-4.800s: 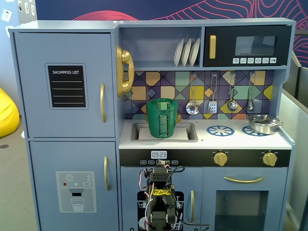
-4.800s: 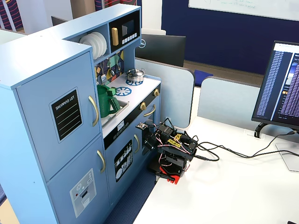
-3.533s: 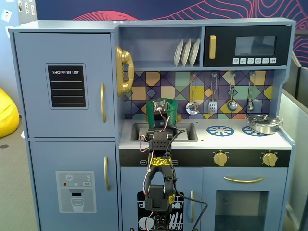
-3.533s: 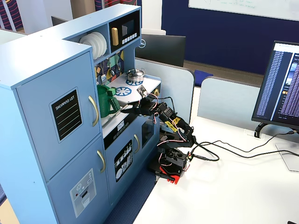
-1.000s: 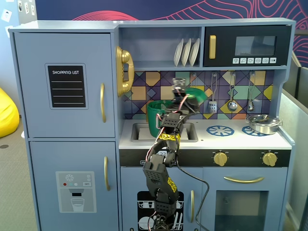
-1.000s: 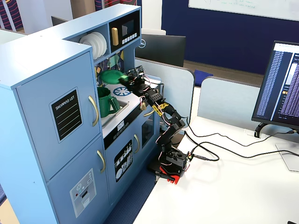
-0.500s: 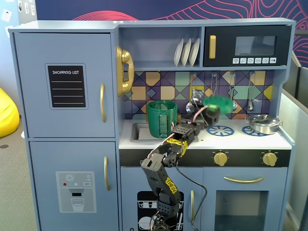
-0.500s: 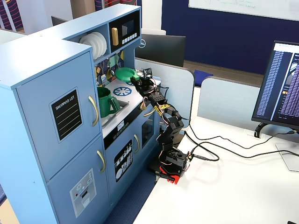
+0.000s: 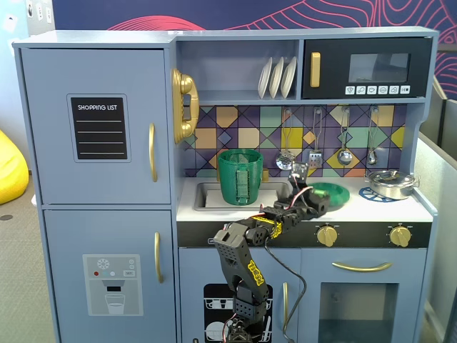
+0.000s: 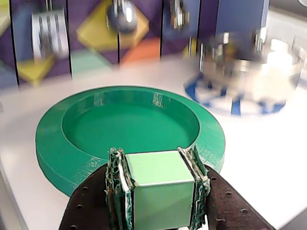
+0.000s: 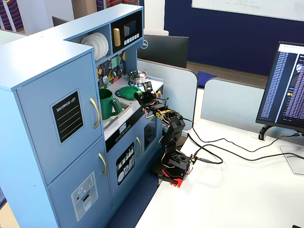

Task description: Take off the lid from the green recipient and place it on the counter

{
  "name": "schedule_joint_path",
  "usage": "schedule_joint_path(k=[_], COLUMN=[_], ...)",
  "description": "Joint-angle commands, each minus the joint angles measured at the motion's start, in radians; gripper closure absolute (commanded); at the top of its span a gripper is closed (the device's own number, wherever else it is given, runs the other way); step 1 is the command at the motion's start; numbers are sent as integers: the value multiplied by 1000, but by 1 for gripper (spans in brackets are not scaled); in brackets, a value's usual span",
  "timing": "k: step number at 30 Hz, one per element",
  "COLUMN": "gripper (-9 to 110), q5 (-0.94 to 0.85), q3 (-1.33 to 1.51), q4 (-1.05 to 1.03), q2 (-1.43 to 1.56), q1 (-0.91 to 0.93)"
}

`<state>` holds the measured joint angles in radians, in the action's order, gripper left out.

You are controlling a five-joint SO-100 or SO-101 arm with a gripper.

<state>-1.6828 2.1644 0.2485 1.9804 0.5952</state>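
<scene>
- The lid [image 10: 129, 129] lies upside down on the worktop [image 10: 259, 153], beside the silver pot [image 10: 249, 72].
- The end effector [image 10: 156, 189] grips a pale green cube [image 10: 158, 191].
- The recipient [image 9: 240, 176] stands uncovered in the sink [image 9: 207, 196].

Lid [image 10: 129, 127] flat on counter [image 10: 259, 158], bare worktop right; silver pot [image 10: 252, 72] seemingly close behind

— What sort of place is this?
— An office. A toy kitchen [image 11: 71, 123] in blue-grey stands against a white desk [image 11: 247, 194].
— What shows it?
— A computer monitor [image 11: 288, 88] with cables [image 11: 223, 152], grey desk partitions [image 11: 228, 102], and a whiteboard [image 11: 256, 8] on a navy wall.
</scene>
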Motion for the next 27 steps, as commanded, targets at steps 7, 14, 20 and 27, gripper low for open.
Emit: schedule_joint_path(k=[7,14,20,27], gripper=[83,63,66,76], q5=[46,109,112,55], q3=[-51,-67,-112,46], q4=[92,-61,-653,-1276], q2=[-54,71,422,836], q1=[20,29,-18,-181])
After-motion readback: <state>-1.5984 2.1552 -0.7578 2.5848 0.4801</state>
